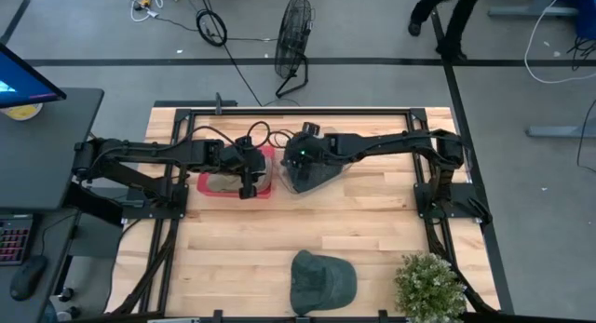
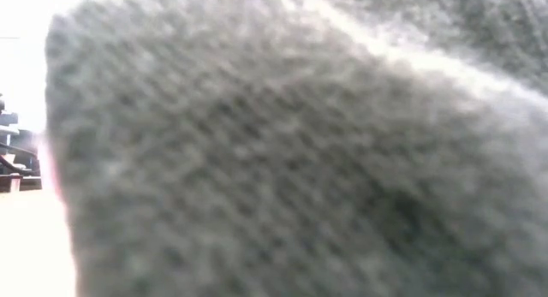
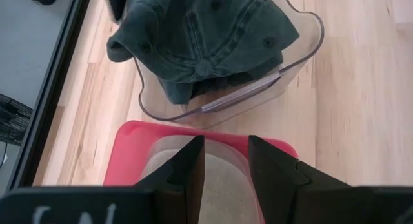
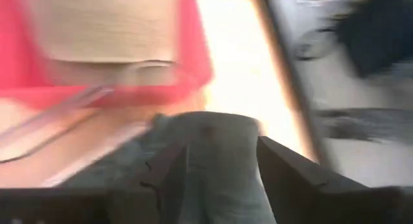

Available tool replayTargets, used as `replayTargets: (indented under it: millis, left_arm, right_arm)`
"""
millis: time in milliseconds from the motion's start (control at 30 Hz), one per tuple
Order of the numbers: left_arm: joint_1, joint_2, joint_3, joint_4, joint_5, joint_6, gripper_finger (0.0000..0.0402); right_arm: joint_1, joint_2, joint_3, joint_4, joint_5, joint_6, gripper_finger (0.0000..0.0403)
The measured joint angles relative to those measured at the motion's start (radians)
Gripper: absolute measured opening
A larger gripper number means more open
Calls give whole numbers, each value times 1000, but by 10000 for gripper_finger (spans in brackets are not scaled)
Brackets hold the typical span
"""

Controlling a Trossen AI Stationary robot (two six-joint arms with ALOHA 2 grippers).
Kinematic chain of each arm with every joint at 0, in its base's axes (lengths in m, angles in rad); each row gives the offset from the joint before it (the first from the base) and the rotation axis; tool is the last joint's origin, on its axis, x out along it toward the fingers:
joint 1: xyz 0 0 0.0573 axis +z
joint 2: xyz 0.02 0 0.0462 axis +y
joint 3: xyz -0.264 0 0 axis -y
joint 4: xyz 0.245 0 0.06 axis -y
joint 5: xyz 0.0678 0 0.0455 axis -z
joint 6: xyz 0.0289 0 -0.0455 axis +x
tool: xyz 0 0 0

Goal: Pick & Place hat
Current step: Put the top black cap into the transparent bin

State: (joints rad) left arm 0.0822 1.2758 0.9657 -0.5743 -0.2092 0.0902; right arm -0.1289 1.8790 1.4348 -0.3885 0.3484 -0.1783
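A dark denim cap lies in a clear plastic bin, with one edge over the bin's rim. My right gripper is over that bin, its fingers on either side of the cap's cloth. My left gripper hangs open above a beige hat that rests in the red bin beside the clear one. In the high view the left gripper is at the red bin. A second, green cap rests on the table near its near edge. My right gripper has the dark cap's cloth between its two fingers, coming from above. The cloth fills the gap between them. The rest of the cap lies in the clear bin. The view is blurred, and which part of the cap it is cannot be told.
A potted plant stands at the table's near right corner. The green cap fills almost the whole low view. Bare wood lies between the bins and the near edge. A floor fan stands beyond the far edge.
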Motion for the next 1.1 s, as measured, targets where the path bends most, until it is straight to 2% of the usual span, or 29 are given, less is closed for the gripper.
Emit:
replayTargets:
  millis: [67, 300, 400, 500, 667, 933, 1100]
  left_arm:
    - [0, 0, 0, 0, 0, 0, 122]
    - [0, 0, 0, 0, 0, 8, 122]
    - [0, 0, 0, -2, 0, 8, 122]
    - [0, 0, 0, -5, 0, 11, 122]
    - [0, 0, 0, -6, 0, 34, 122]
    - [37, 0, 0, -31, -119, 27, 122]
    - [60, 0, 0, -31, -124, 26, 122]
  right_arm:
    - [-20, 3, -1, -3, -104, 6, 182]
    - [-90, 32, -2, 3, -107, -40, 180]
    - [-100, 40, -1, -4, -110, -49, 168]
    - [-99, 40, -1, -15, -110, -65, 124]
    - [-85, 38, -1, -31, -117, -67, 18]
    - [-4, 17, -1, -91, -159, -67, 15]
    - [28, 29, -9, -108, -194, -93, 7]
